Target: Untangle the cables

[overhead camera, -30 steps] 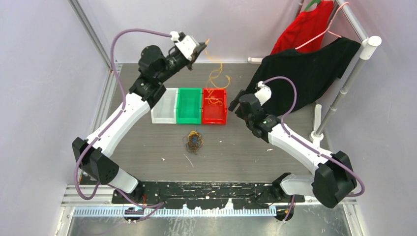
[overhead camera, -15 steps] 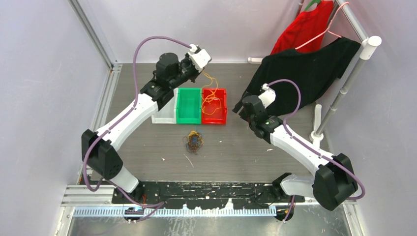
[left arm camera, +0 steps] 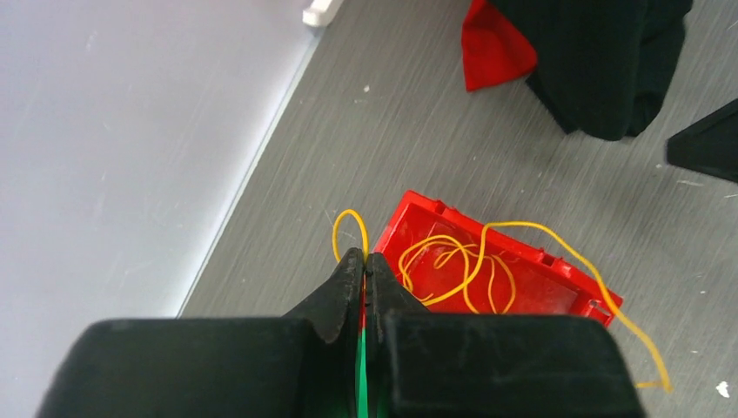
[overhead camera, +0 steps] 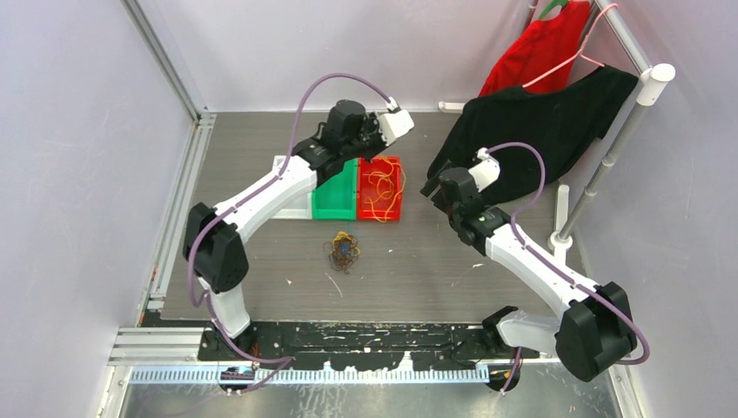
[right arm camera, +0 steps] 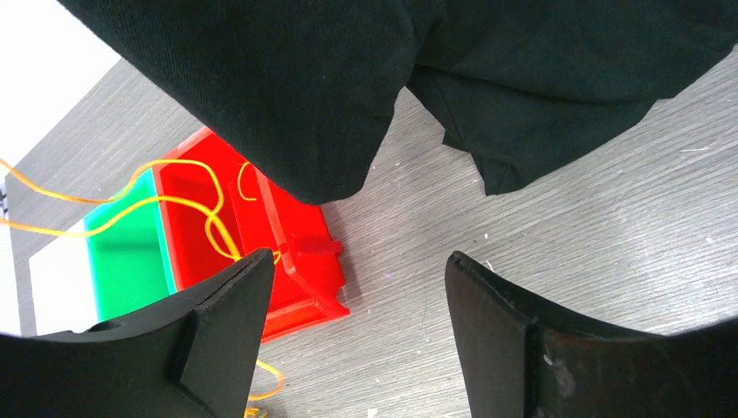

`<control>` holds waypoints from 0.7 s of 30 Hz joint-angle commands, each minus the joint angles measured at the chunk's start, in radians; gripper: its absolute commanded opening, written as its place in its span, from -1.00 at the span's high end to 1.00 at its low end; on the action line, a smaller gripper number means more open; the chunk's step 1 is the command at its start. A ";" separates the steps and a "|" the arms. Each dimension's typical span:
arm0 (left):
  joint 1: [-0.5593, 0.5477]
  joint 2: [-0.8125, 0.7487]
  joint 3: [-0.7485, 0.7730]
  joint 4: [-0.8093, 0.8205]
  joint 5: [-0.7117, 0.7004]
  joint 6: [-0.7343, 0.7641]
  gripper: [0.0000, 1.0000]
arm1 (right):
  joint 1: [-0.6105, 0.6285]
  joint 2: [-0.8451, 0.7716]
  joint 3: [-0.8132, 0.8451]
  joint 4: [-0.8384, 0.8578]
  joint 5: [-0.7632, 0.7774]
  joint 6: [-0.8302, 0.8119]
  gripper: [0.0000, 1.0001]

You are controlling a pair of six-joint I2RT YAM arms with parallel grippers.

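Grey table (overhead camera: 261,261), green bin (overhead camera: 335,202), red bin (overhead camera: 379,218), tangled cables (overhead camera: 342,250), black cloth (overhead camera: 540,131) perhaps touching

My left arm (overhead camera: 278,183) crosses over the green bin (overhead camera: 334,205) and crowds the red bin (overhead camera: 380,216) from above. The black cloth (overhead camera: 540,131) hangs just ahead of my right jaws. Counter (overhead camera: 418,261) around the tangled cables (overhead camera: 342,251) lies open.

Cables: one strand apart, the rest in a knot.
You have the orange-yellow cable (left arm camera: 480,252) looped loosely in the red bin (overhead camera: 380,218), one loop spilling over its rim, one end pinched by the left gripper (left arm camera: 365,261). The tangle (overhead camera: 343,251) of dark, orange and blue strands lies on the table (overhead camera: 418,270), near the green bin (overhead camera: 333,214).
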 commanded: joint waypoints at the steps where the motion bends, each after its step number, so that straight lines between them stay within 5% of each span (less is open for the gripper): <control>1: -0.005 0.065 0.067 -0.049 -0.111 0.074 1.00 | -0.012 -0.033 -0.016 0.022 0.011 0.010 -0.53; 12: 0.029 0.215 0.181 -0.031 -0.201 0.182 1.00 | -0.036 -0.036 -0.026 0.041 -0.040 0.007 -0.50; 21: 0.026 0.172 0.105 -0.287 0.029 0.181 1.00 | -0.035 0.017 -0.063 0.110 -0.231 0.037 -0.49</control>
